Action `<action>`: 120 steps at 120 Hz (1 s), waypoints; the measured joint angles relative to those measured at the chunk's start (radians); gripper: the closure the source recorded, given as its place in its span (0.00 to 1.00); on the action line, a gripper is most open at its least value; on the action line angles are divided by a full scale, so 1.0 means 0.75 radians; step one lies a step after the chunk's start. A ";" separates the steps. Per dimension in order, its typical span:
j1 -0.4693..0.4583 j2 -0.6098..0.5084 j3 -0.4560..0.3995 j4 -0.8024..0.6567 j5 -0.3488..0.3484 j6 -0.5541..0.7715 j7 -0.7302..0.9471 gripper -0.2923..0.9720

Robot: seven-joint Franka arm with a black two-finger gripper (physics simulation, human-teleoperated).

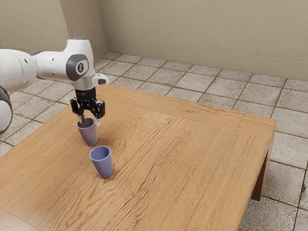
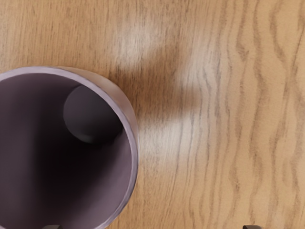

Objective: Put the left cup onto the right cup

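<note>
Straddling cup (image 1: pixel 88 134) rim — fingers (image 1: pixel 82 117) part-hidden.

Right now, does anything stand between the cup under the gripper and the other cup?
Nothing visible does. Only bare table lies between the purple cup and the blue cup, which stand apart. The gripper hangs at the purple cup's rim.

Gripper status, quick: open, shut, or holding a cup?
Gripper: open, holding nothing, fingers down at the rim of the purple cup.
</note>
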 joint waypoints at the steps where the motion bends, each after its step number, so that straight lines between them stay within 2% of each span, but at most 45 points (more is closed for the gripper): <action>1: 0.000 0.001 0.000 0.000 0.000 0.000 0.000 0.40; 120: 0.027 0.135 -0.008 0.101 0.006 0.011 0.023 0.45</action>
